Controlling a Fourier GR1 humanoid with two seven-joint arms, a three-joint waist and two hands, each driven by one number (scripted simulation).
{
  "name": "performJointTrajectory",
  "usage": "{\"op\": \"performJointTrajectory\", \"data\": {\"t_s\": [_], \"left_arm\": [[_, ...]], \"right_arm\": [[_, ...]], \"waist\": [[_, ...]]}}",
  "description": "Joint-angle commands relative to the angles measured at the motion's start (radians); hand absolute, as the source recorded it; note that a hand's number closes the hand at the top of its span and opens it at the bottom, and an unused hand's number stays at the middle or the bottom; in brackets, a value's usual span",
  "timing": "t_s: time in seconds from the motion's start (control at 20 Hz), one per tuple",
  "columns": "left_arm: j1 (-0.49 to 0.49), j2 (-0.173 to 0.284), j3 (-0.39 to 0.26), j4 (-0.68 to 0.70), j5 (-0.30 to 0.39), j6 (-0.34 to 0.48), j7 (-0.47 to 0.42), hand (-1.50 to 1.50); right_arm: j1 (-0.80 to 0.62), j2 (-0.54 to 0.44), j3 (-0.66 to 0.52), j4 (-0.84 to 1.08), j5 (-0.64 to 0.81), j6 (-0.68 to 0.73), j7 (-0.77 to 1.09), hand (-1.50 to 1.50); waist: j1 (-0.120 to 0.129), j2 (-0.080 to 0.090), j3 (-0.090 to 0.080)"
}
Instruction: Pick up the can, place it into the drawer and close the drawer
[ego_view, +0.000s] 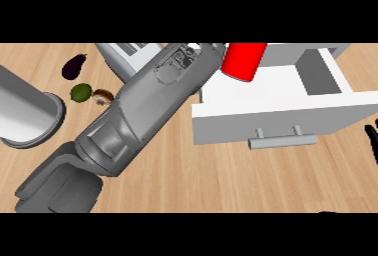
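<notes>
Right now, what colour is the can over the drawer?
Bright red; the can shows only in the head view.

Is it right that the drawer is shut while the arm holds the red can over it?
Not quite. The head view shows the drawer pulled open, its inside visible. The rest stands: the arm holds the red can above it.

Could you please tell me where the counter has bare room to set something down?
The widest bare patch is the wood in front of the drawer, below its handle. Another lies between the left forearm and the drawer front. The far left is crowded: eggplant, lime, mushroom and a grey cylinder.
</notes>
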Motion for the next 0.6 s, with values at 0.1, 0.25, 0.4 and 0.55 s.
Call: {"op": "performJointTrajectory", "data": {"t_s": [0.1,0.25,0.4,0.55], "left_arm": [[0.013,0.000,-0.067,0.058,0.040,0.046,-0.078,1.50],[0.023,0.000,-0.098,0.075,0.069,0.057,-0.094,1.50],[0.039,0.000,-0.146,0.075,0.080,0.088,-0.104,1.50],[0.013,0.000,-0.153,0.116,0.086,0.067,-0.106,1.50]], "right_arm": [[-0.032,0.007,0.014,0.043,0.034,-0.012,-0.027,-1.50],[-0.024,-0.011,-0.001,0.017,-0.011,0.010,-0.006,-1.50],[-0.060,-0.007,-0.003,0.079,-0.001,0.001,-0.038,-1.50],[-0.070,-0.013,0.005,0.032,0.004,-0.008,0.001,-1.50]], "waist": [[-0.007,0.005,0.000],[-0.037,0.010,0.001],[-0.040,0.012,0.002],[-0.043,0.013,0.001]]}}
